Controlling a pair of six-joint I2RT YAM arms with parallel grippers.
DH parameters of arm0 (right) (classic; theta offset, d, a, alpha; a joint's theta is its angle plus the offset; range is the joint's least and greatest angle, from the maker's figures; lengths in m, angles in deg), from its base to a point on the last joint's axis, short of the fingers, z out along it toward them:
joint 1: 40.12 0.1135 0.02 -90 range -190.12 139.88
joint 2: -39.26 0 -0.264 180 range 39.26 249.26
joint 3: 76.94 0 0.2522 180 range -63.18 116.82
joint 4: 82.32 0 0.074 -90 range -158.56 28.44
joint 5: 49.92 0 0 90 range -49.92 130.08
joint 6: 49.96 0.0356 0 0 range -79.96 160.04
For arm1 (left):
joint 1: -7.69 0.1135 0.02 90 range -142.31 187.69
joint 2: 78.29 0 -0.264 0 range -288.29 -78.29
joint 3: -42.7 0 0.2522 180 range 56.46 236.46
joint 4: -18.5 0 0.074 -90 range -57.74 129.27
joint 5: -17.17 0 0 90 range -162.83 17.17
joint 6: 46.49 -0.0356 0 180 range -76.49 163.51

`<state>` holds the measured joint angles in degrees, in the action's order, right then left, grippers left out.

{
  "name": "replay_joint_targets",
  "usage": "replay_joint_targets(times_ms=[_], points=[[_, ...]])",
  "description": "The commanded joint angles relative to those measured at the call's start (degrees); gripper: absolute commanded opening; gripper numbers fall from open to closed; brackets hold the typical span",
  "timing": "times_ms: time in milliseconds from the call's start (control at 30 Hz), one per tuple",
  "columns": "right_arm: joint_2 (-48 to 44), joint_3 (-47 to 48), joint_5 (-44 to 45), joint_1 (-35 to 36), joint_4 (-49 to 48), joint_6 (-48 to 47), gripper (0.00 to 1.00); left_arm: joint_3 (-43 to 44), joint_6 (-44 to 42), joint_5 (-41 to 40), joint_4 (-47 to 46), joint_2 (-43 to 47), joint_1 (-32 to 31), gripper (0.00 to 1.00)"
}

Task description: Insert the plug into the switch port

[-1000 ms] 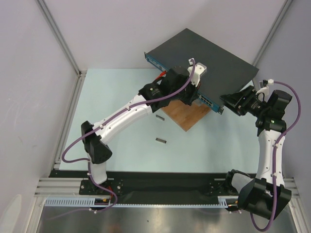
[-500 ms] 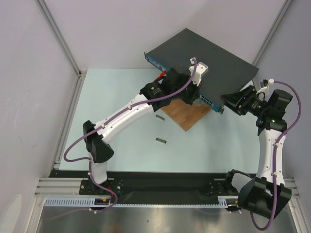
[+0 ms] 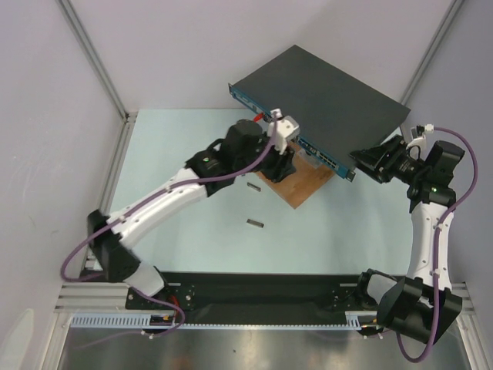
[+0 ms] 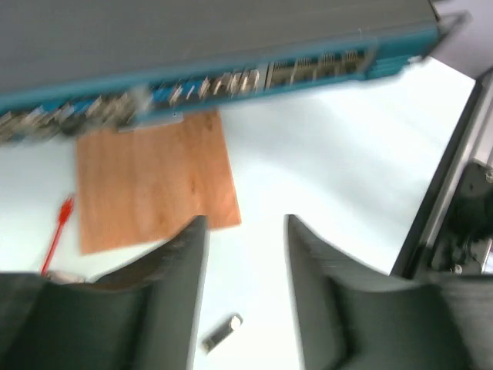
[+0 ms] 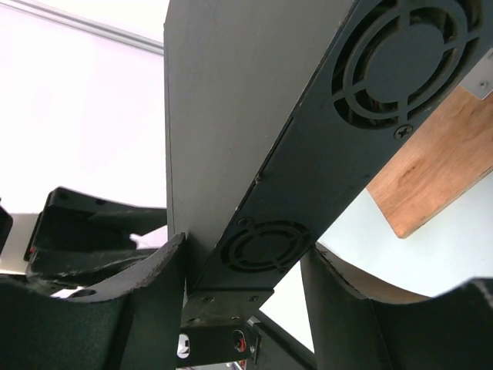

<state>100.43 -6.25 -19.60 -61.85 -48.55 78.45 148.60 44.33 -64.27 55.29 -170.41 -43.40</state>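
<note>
Pale green table (image 3: 331, 223), white walls (image 3: 192, 46); plug not yet in hand.
My left gripper (image 4: 246, 225) hangs wide and empty in front of the switch (image 3: 323, 85); the right gripper (image 5: 243, 252) looks clamped on the switch's side corner. A red cable end, which I take for the plug (image 4: 66, 206), lies on the table just short of the switch's blue face, beside the wooden board (image 4: 154, 177) under the switch. My worry: lying flat, it could skid from a pinch, and a tilted plug could jam at a socket mouth or shove the switch. No containers but the sockets; blur hides whether any is filled.
</note>
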Motion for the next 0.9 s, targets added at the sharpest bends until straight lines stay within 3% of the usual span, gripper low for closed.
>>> replay_joint_targets(times_ms=[0,167,233,267,433,567,867], points=[[0.71,1.26,0.62,-0.15,-1.82,-10.46,0.47,-5.29,-2.92,7.87,-2.57,11.59,3.53,0.55],[-0.25,1.43,1.85,-0.50,-1.03,-11.17,0.84,-16.77,-4.95,-0.35,0.44,20.30,7.14,0.57],[-0.70,1.69,2.37,-0.76,-0.33,-11.61,0.91,-21.28,-2.07,-3.62,-0.87,24.15,10.12,0.55],[-0.87,1.96,2.46,-1.02,-0.32,-11.69,0.99,-25.47,-1.18,-6.94,-1.23,25.31,11.00,0.54],[-2.37,4.59,3.08,-2.52,1.87,-11.87,1.00,-34.29,13.21,-15.58,-2.98,29.88,12.77,0.49],[-3.33,7.84,2.99,-5.24,4.77,-13.45,1.00,-41.24,18.24,-20.32,-7.38,29.98,12.95,0.50],[-3.34,13.03,4.57,-7.88,9.17,-16.44,1.00,-38.18,28.00,-26.58,-11.94,11.45,14.18,0.52]])
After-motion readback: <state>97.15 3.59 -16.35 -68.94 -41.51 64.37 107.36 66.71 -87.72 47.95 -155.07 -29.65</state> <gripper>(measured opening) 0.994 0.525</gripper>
